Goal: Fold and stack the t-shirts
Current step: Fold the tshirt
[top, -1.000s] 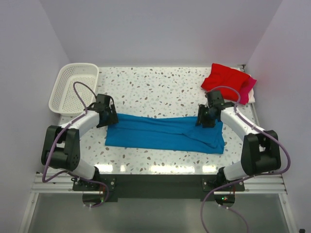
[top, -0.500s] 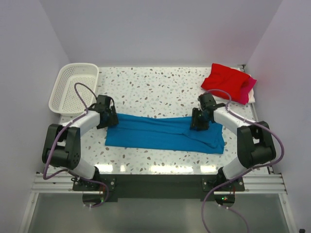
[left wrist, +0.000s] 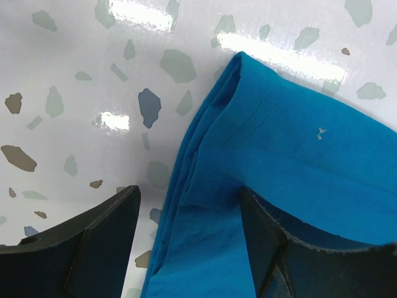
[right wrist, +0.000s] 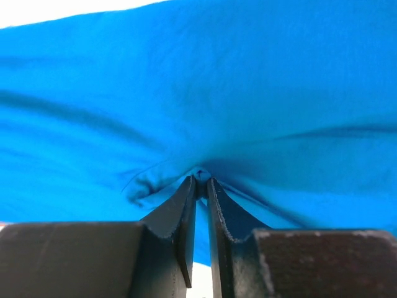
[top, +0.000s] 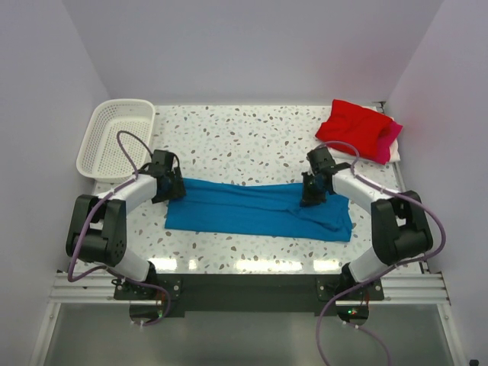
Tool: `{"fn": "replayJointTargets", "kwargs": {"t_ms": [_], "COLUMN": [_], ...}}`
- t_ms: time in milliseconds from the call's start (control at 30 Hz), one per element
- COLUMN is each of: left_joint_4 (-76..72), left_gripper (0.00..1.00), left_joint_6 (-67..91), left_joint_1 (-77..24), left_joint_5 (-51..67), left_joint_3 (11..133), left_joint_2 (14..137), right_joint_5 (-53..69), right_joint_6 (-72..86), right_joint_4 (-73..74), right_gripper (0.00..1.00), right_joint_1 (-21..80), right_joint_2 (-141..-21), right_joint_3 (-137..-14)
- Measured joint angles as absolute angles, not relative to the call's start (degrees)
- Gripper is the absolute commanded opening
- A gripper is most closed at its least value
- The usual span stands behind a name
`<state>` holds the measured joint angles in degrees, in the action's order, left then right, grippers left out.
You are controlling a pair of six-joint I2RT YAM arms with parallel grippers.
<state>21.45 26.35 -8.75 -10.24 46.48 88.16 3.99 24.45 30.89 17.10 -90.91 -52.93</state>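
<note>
The bright blue t-shirt (top: 255, 209) lies in a long folded strip across the table's near middle. My left gripper (top: 169, 185) is open at the strip's far left corner, and its fingers (left wrist: 105, 239) straddle the folded blue edge (left wrist: 260, 143). My right gripper (top: 313, 191) is shut on a pinch of the blue cloth (right wrist: 201, 176) in the middle of the strip's width, right of centre. The red t-shirt (top: 352, 126) lies folded at the far right on the magenta-pink t-shirt (top: 387, 141), of which only an edge shows.
A white mesh basket (top: 114, 137) stands at the far left corner. The speckled tabletop (top: 244, 137) lies behind the blue strip. White walls close in the left, right and back sides.
My right gripper moved a little left over the middle of the blue shirt and closed on the cloth. My left gripper stayed at the left corner.
</note>
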Motion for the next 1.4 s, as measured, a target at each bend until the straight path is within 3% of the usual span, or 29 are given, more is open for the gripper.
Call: {"fn": "replayJointTargets", "kwargs": {"t_ms": [233, 467, 733, 1000, 1267, 1400], "left_joint_4": [21.45, 21.41, 21.21, 21.04, 21.04, 21.04], "left_gripper": [0.69, 0.69, 0.68, 0.68, 0.68, 0.68], "left_joint_6": [26.22, 25.93, 25.93, 25.91, 25.91, 25.89], "left_joint_1": [-8.75, -8.75, -8.75, -8.75, -8.75, -8.75], "left_joint_5": [-10.24, -10.24, -10.15, -10.07, -10.07, -10.07], "left_joint_3": [46.48, 46.48, 46.48, 46.48, 46.48, 46.48], "left_joint_2": [88.16, 88.23, 88.77, 88.86, 88.88, 88.88], "right_joint_5": [2.22, 2.00, 2.02, 2.02, -0.95, -5.30], "right_joint_6": [25.58, 28.42, 31.51, 34.00, 35.44, 35.38], "right_joint_4": [33.93, 36.32, 38.35, 41.17, 45.87, 45.76], "right_gripper": [0.04, 0.07, 0.17, 0.41, 0.53, 0.54], "right_joint_1": [20.12, 22.90, 27.35, 32.12, 33.47, 33.21], "right_joint_2": [-83.48, -78.17, -76.62, -75.16, -70.70, -70.81], "right_joint_3": [-52.88, -49.71, -46.41, -46.15, -48.03, -49.89]}}
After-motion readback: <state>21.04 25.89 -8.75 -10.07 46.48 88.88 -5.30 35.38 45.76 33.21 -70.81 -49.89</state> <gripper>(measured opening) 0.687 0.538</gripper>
